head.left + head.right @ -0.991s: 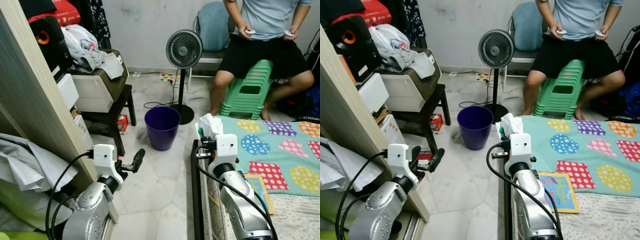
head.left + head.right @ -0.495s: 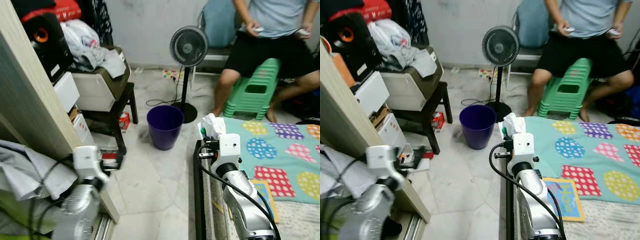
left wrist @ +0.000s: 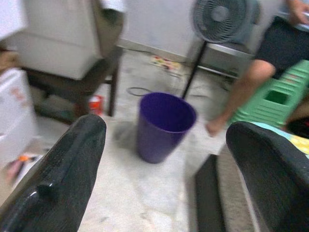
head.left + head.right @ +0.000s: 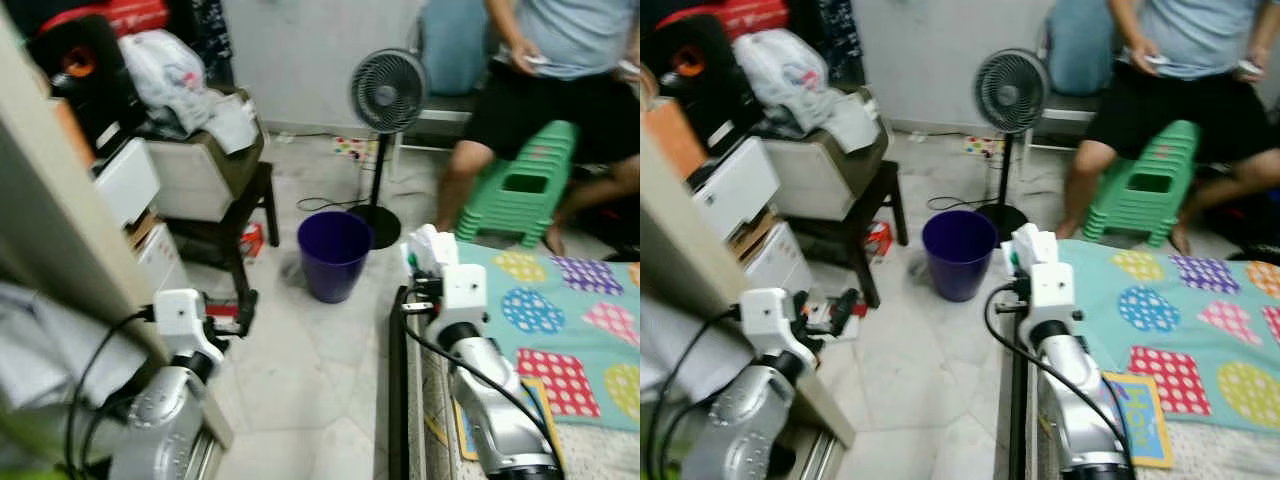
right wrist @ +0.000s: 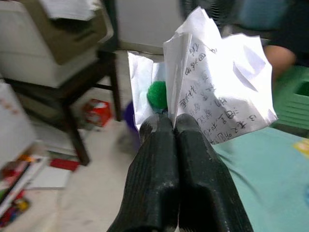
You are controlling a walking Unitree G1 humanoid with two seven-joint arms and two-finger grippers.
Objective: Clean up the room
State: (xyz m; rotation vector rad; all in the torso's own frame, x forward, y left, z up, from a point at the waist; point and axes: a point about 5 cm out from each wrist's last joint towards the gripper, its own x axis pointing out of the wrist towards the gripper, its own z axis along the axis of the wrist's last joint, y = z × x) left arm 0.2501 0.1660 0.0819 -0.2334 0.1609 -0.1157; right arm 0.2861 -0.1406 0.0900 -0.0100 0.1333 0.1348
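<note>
While right gripper (image 5: 170,126) pinches crumpled paper (image 5: 215,92), left gripper (image 3: 164,159) gapes, purple bin (image 4: 333,255), fan (image 4: 387,92) beyond.

Crumpled white paper (image 5: 217,92); smooth plastic purple bin (image 3: 164,126); glossy pale stone floor (image 4: 320,370).

- Purple bin (image 4: 333,254).
- White crumpled paper (image 5: 219,94) with dark handwriting, around a green ball (image 5: 157,94).
- Teal bedspread (image 4: 570,310) with multicoloured dotted patches.
- Green stacked stools (image 4: 520,192).
- Black fan (image 4: 388,92).
- Person in black shorts (image 4: 1185,105) and a grey-blue shirt.
</note>
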